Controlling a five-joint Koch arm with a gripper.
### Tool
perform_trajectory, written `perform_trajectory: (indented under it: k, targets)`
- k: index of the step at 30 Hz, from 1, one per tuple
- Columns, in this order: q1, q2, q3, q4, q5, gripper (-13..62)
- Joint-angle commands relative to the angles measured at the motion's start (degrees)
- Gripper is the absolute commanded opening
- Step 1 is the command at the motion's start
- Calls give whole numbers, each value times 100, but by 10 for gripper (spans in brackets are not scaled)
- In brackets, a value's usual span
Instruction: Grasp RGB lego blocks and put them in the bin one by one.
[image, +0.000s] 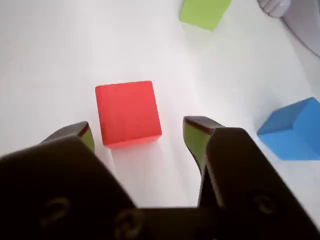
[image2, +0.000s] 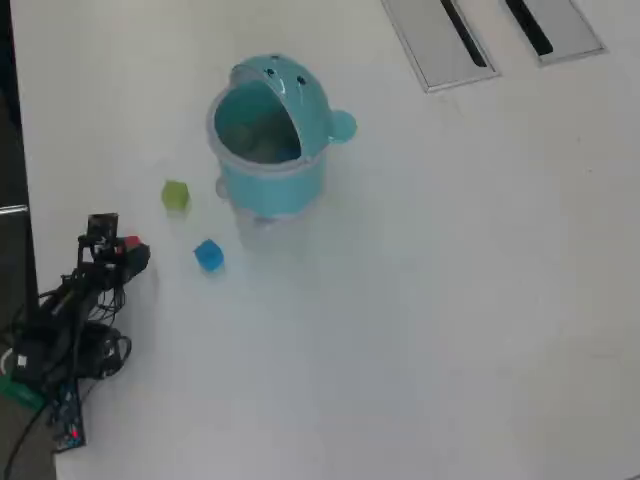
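Wrist view: pincer (image: 140, 132) spread wide, straddling the red block (image: 128, 113) for a grab.
Bin (image2: 268, 175): lid up, well beyond red block.

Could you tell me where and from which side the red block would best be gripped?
Probably across the two upright side faces of the red block, coming down from above. In the wrist view it sits flat on the table, almost square to the open gripper, whose fingers already sit wider than it.
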Motion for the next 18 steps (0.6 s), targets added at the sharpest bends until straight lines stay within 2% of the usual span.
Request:
perform_trajectory:
  k: [1, 18]
  targets:
    - [-35, -97, -79, -554, -44, 321]
    - [-53, -659, 70, -1072, 44, 308]
